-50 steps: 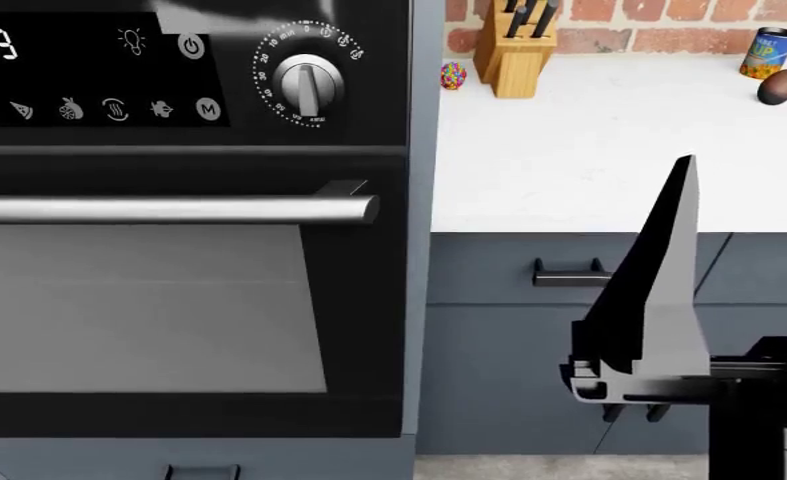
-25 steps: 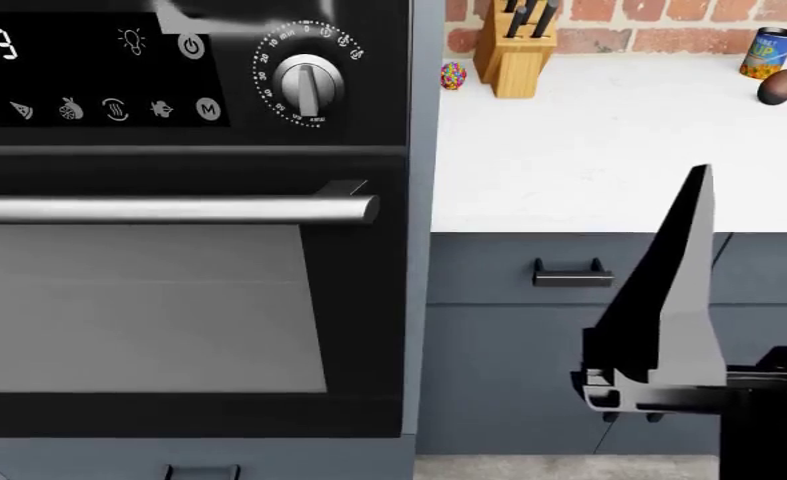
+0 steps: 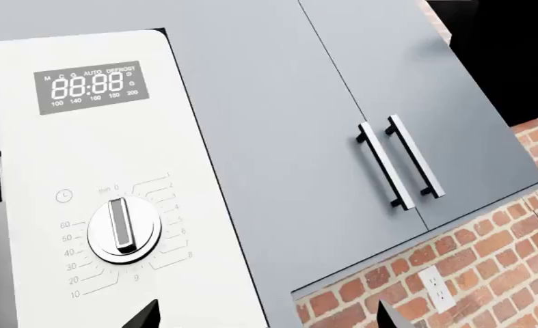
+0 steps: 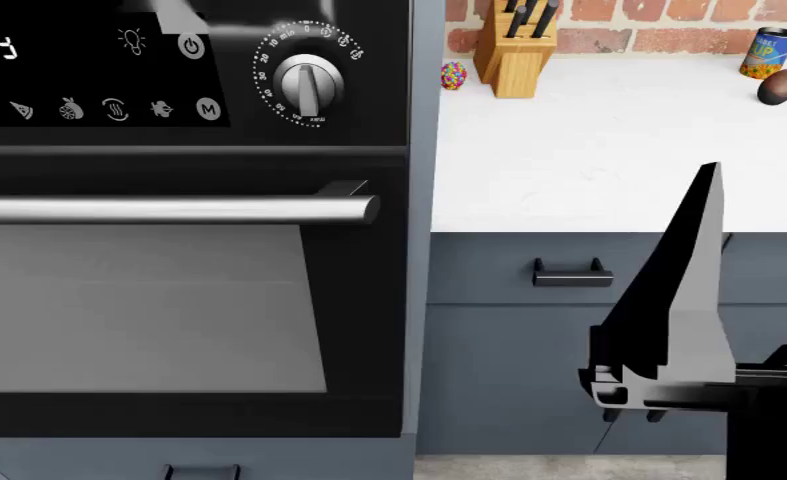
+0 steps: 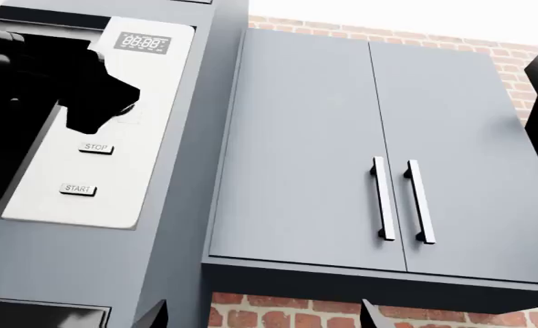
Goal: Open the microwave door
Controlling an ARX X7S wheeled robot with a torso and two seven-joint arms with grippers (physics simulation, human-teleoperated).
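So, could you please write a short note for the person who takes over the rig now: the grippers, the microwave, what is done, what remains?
Left gripper: open, empty, facing the white microwave control panel near its round silver dial, touching nothing.
Right gripper: open, empty, held low, its camera looking up at the grey wall cabinets.
Microwave door: not clearly in view; I cannot tell its state.
Done: only the approach of the left arm.
Left: find the door's handle or edge beside the panel, grip it, pull the door open.
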